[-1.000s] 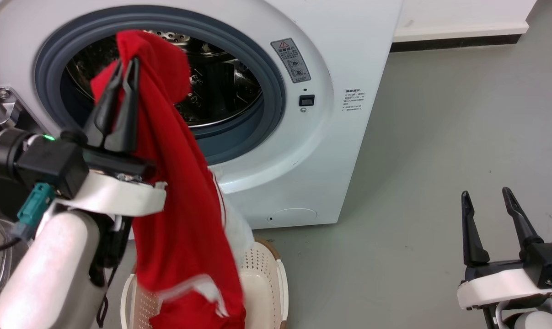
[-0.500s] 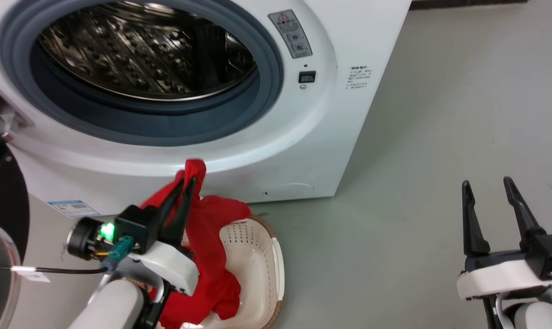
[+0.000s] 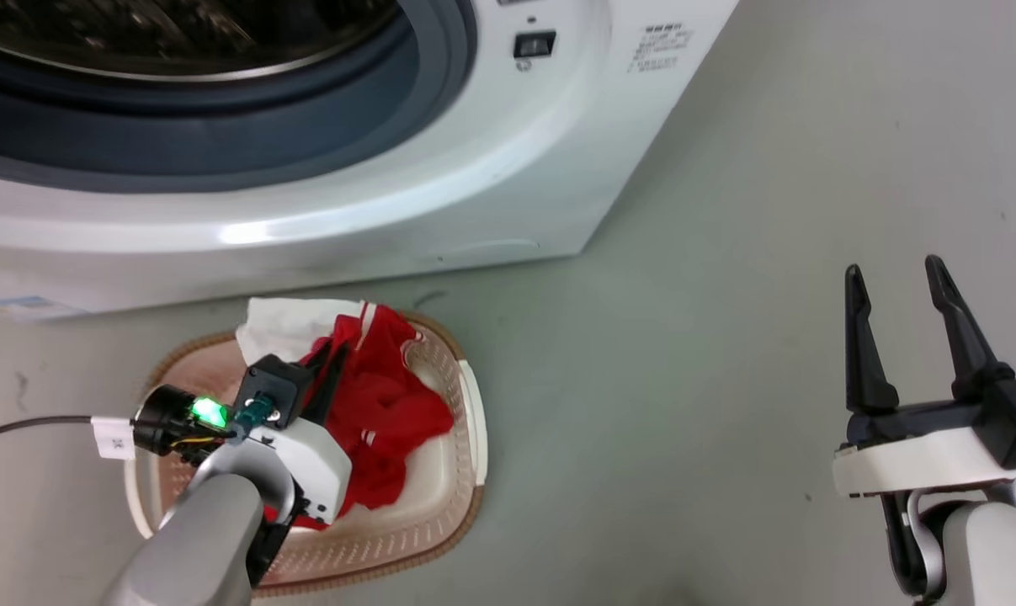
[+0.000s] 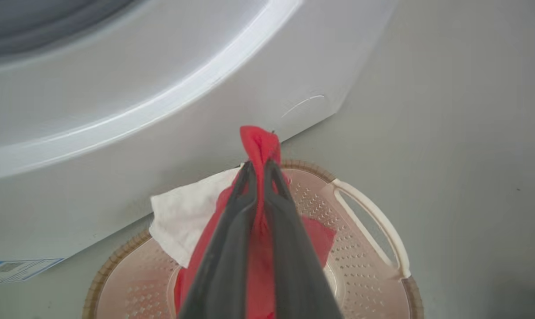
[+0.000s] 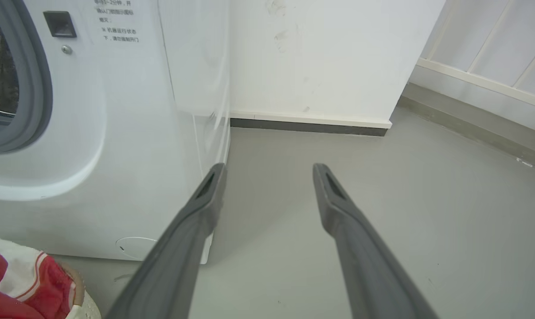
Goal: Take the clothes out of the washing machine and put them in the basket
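Note:
The red clothes (image 3: 390, 412) lie heaped in the cream basket (image 3: 467, 471) on the floor before the washing machine (image 3: 390, 185), with a white fabric part (image 3: 284, 332) draped over the far rim. My left gripper (image 3: 335, 353) hangs low over the basket, shut on a fold of the red clothes (image 4: 258, 141) that sticks up past its fingertips. In the left wrist view the left gripper (image 4: 259, 164) pinches this fold above the basket (image 4: 373, 212). My right gripper (image 3: 892, 268) stands open and empty over the bare floor at the lower right, as the right wrist view (image 5: 269, 167) confirms.
The machine's grey-ringed port (image 3: 221, 126) stands open above the basket. Grey floor (image 3: 684, 379) stretches between the basket and my right arm. A white wall with a dark skirting (image 5: 307, 126) stands behind the machine. A cable (image 3: 28, 425) trails left from my left wrist.
My left gripper has come down from the port to the basket, and the hanging red clothes now lie in it. The head camera has tilted down. The right gripper stays open but has come down a little.

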### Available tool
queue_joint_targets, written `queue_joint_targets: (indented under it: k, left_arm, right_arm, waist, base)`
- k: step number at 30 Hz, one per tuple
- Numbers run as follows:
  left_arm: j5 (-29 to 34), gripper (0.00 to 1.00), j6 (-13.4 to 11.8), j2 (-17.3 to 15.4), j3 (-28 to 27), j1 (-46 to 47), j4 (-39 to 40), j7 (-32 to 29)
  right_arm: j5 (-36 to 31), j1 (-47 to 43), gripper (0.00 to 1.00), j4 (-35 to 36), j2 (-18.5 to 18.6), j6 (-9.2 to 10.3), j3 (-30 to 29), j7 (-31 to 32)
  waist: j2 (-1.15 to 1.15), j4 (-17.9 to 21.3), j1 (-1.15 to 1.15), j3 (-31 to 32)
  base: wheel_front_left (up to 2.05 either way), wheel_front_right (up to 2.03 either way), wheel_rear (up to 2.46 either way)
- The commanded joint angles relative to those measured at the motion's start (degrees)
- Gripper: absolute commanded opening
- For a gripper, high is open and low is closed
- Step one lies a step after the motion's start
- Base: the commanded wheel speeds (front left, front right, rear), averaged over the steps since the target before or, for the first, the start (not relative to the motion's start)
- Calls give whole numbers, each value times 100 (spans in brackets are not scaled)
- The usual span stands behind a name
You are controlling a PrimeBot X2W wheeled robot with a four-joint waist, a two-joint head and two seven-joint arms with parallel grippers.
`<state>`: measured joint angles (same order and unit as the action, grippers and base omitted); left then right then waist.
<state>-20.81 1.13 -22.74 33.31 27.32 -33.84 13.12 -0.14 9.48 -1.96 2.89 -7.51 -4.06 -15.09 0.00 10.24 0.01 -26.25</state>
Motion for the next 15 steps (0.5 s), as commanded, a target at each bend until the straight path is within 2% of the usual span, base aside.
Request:
queue_joint_targets:
  k: [1, 6, 15]
  left_arm:
    - [18, 0, 75, 45, 15, 177, -206, 40]
    - [165, 0, 283, 117, 178, 662, -989, 103]
    - [380, 0, 434, 257, 413, 1460, -2018, 169]
  right_arm:
    - [24, 112, 100, 37, -3, 4, 19, -10]
    - [115, 261, 100, 91, -3, 4, 112, -11]
    - [235, 395, 100, 169, -3, 4, 218, -10]
  waist:
    - [0, 216, -1, -485]
    - [0, 399, -1, -1054]
    - [0, 593, -1, -1791]
  base:
    - [0, 0, 0]
    - [0, 0, 0]
    - [0, 0, 0]
